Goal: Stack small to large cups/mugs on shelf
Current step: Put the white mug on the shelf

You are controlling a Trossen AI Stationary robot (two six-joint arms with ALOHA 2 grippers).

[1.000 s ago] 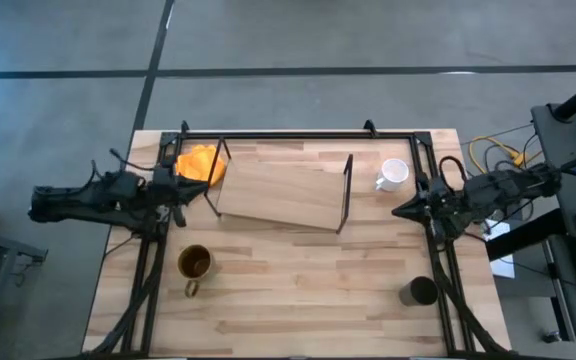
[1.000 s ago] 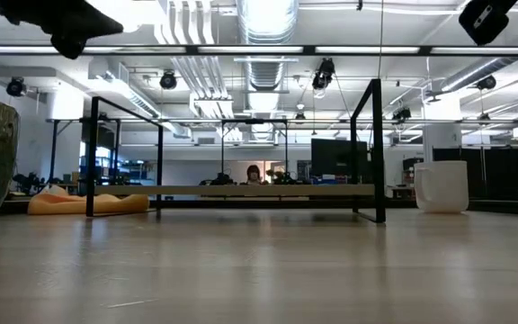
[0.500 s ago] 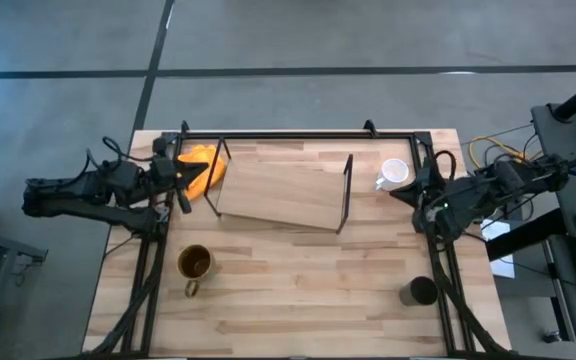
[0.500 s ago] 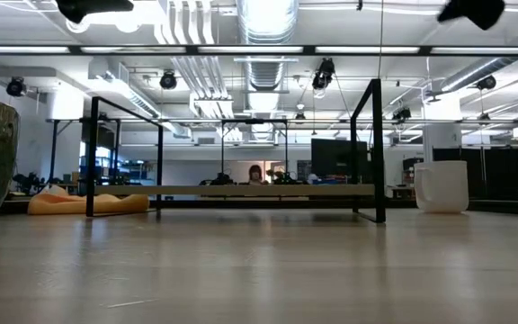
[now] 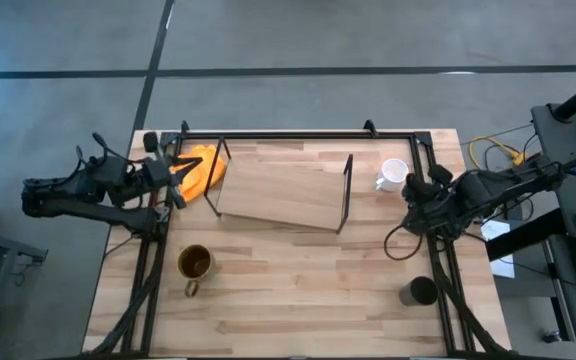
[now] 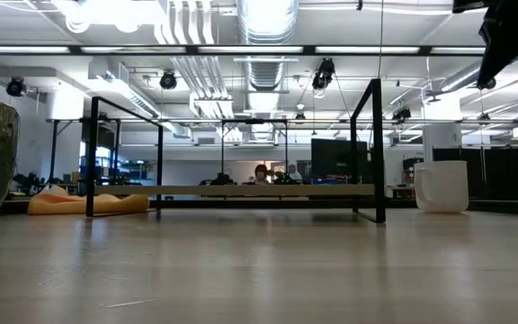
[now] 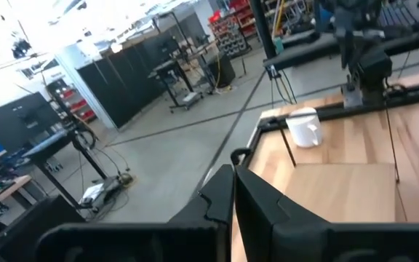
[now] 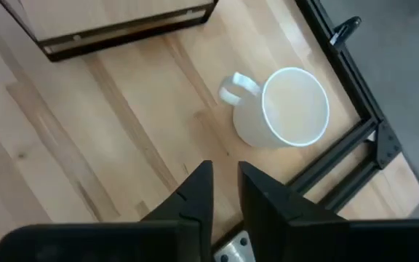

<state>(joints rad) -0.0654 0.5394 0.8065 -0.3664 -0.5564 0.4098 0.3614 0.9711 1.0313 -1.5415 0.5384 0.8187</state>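
The small white mug [image 5: 393, 175] [image 8: 289, 109] stands upright on the table at the far right, handle toward the shelf. The shelf [image 5: 283, 190] [image 6: 268, 190], a light-wood board with black wire end frames, stands on the table's far middle. The brown mug [image 5: 195, 263] stands near left and the dark mug [image 5: 420, 291] near right. My right gripper [image 5: 409, 197] [image 8: 224, 175] hangs above the table just nearer than the white mug, tipped downward, with a narrow gap between its fingers. My left gripper [image 5: 176, 168] [image 7: 233, 196] is shut and raised at the far left.
An orange cloth [image 5: 200, 163] lies at the far left, beside the shelf's left wire frame. A black metal frame [image 5: 298, 133] runs along the table's far edge and down both sides. Bare wood lies between the shelf and the two near mugs.
My right gripper has tipped from roughly level to pointing down at the table beside the white mug. My left gripper has risen, leaving the top of the low view, and has rolled. The mugs and the shelf have stayed in place.
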